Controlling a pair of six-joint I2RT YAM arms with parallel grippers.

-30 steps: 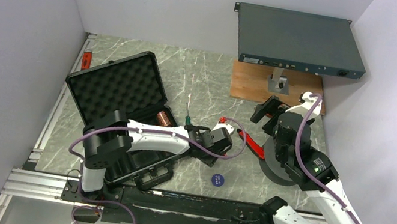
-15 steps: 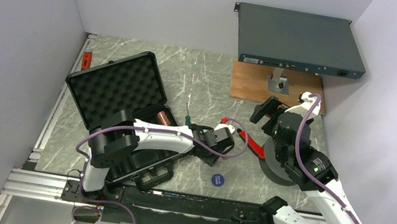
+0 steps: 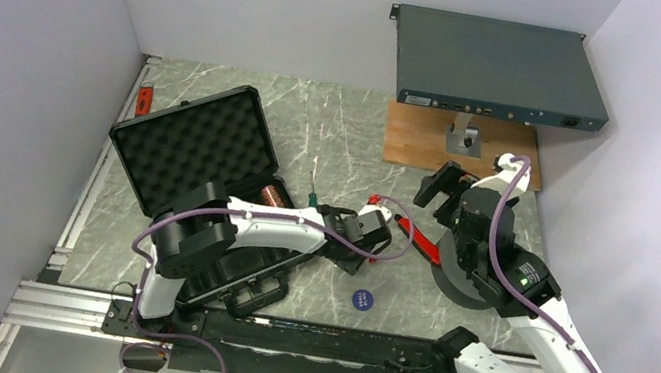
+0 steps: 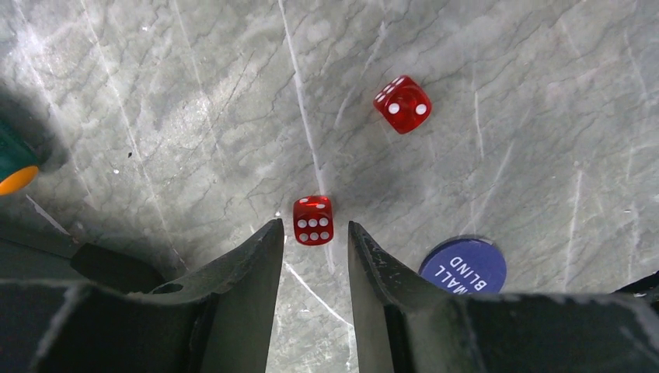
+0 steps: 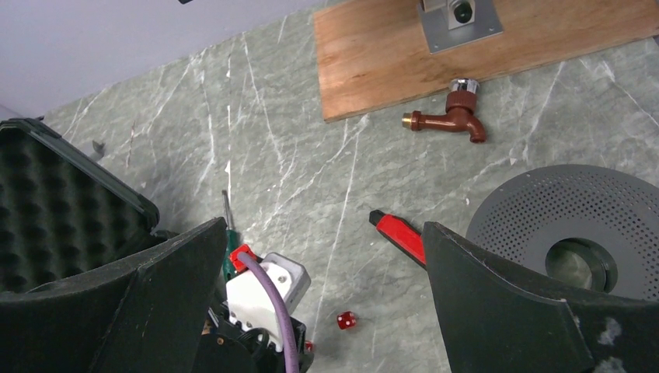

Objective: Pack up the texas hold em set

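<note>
From above I see the black foam-lined briefcase [image 3: 201, 150] lying open at left, my left gripper [image 3: 347, 258] low beside it; its wrist view shows the fingers slightly parted around a translucent red die [image 4: 313, 220] on the table [image 4: 505, 116], six white pips facing me; my right gripper [image 5: 324, 225] is spread wide.

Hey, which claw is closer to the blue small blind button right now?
Left. The left claw is open just beside the blue button, with a red die at its tips. The right claw is open farther back and to the right.
</note>
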